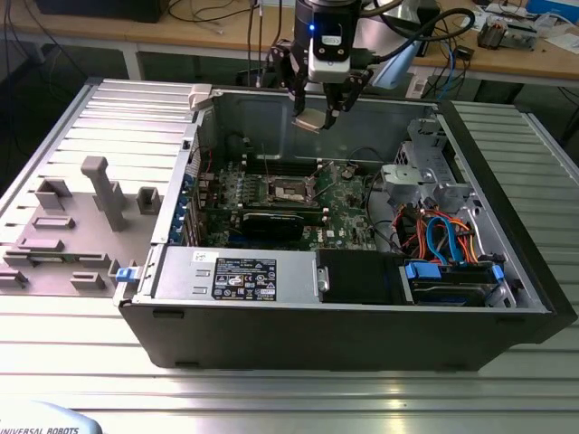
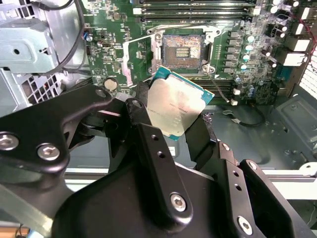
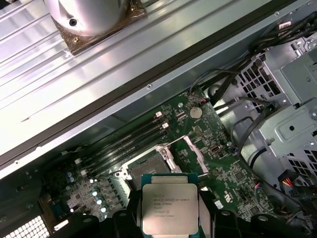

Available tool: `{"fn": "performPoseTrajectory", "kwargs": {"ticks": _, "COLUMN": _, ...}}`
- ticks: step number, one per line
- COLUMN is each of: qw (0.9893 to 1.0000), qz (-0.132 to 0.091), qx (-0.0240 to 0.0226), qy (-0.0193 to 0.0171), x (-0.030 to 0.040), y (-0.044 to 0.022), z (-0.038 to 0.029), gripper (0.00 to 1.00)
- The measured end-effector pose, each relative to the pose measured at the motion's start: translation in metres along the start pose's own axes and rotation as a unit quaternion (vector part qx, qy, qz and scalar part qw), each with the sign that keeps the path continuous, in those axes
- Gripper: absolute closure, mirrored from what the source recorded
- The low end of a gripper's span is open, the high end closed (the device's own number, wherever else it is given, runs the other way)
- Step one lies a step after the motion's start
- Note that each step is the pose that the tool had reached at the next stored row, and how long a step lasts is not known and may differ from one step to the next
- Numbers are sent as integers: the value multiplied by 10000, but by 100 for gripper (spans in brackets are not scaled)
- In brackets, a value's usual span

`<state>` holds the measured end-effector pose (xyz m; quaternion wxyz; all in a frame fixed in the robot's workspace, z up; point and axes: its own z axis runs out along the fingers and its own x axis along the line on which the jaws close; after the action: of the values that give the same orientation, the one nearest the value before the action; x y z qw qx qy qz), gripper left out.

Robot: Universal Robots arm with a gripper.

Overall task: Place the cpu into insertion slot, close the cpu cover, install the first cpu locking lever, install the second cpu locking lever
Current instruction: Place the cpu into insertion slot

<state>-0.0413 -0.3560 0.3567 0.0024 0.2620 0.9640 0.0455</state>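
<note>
My gripper (image 1: 317, 114) hangs over the open computer case, shut on the cpu (image 1: 308, 120), a flat square chip with a silvery top. In both wrist views the black fingers (image 2: 140, 101) clamp two opposite edges of the cpu (image 2: 176, 104) (image 3: 170, 206). The insertion slot (image 1: 291, 190) (image 2: 182, 48) (image 3: 147, 166) is a dark square socket on the green board, below the chip and apart from it, with nothing in it. The cpu cover (image 3: 194, 152) stands swung open beside the socket.
The case wall (image 1: 226, 104) and a drive cage (image 1: 425, 172) flank the board. A black card (image 1: 276, 221) lies in front of the socket. Coloured cables (image 1: 443, 237) and a power supply (image 1: 235, 271) sit nearer the front. A grey fixture plate (image 1: 72, 226) lies outside, at the exterior view's left.
</note>
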Motion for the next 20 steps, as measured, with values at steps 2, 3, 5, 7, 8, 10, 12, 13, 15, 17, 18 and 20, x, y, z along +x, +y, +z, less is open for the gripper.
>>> {"fn": "performPoseTrajectory", "kwargs": {"ticks": 2, "qw": 10000, "qz": 6, "qx": 1, "qy": 0, "x": 8, "y": -5, "z": 0, "gripper": 46}}
{"fn": "performPoseTrajectory", "kwargs": {"ticks": 3, "qw": 10000, "qz": 6, "qx": 1, "qy": 0, "x": 11, "y": -7, "z": 0, "gripper": 46}}
{"fn": "performPoseTrajectory", "kwargs": {"ticks": 5, "qw": 10000, "qz": 9, "qx": 1, "qy": -1, "x": 20, "y": -12, "z": 1, "gripper": 46}}
{"fn": "performPoseTrajectory", "kwargs": {"ticks": 7, "qw": 10000, "qz": 10, "qx": 1, "qy": -1, "x": 25, "y": -15, "z": 2, "gripper": 46}}
{"fn": "performPoseTrajectory", "kwargs": {"ticks": 8, "qw": 10000, "qz": 9, "qx": 1, "qy": -1, "x": 26, "y": -15, "z": 2, "gripper": 46}}
{"fn": "performPoseTrajectory", "kwargs": {"ticks": 10, "qw": 10000, "qz": 10, "qx": 0, "qy": -1, "x": 29, "y": -17, "z": 3, "gripper": 46}}
{"fn": "performPoseTrajectory", "kwargs": {"ticks": 12, "qw": 10000, "qz": 10, "qx": 0, "qy": -1, "x": 29, "y": -17, "z": 2, "gripper": 46}}
{"fn": "performPoseTrajectory", "kwargs": {"ticks": 13, "qw": 10000, "qz": 10, "qx": 0, "qy": -1, "x": 30, "y": -18, "z": 3, "gripper": 46}}
{"fn": "performPoseTrajectory", "kwargs": {"ticks": 15, "qw": 10000, "qz": 10, "qx": 0, "qy": 0, "x": 31, "y": -18, "z": 3, "gripper": 46}}
{"fn": "performPoseTrajectory", "kwargs": {"ticks": 17, "qw": 10000, "qz": 10, "qx": 0, "qy": -1, "x": 32, "y": -19, "z": 3, "gripper": 46}}
{"fn": "performPoseTrajectory", "kwargs": {"ticks": 18, "qw": 10000, "qz": 10, "qx": 0, "qy": -1, "x": 32, "y": -19, "z": 3, "gripper": 46}}
{"fn": "performPoseTrajectory", "kwargs": {"ticks": 20, "qw": 10000, "qz": 12, "qx": 0, "qy": -1, "x": 32, "y": -19, "z": 3, "gripper": 46}}
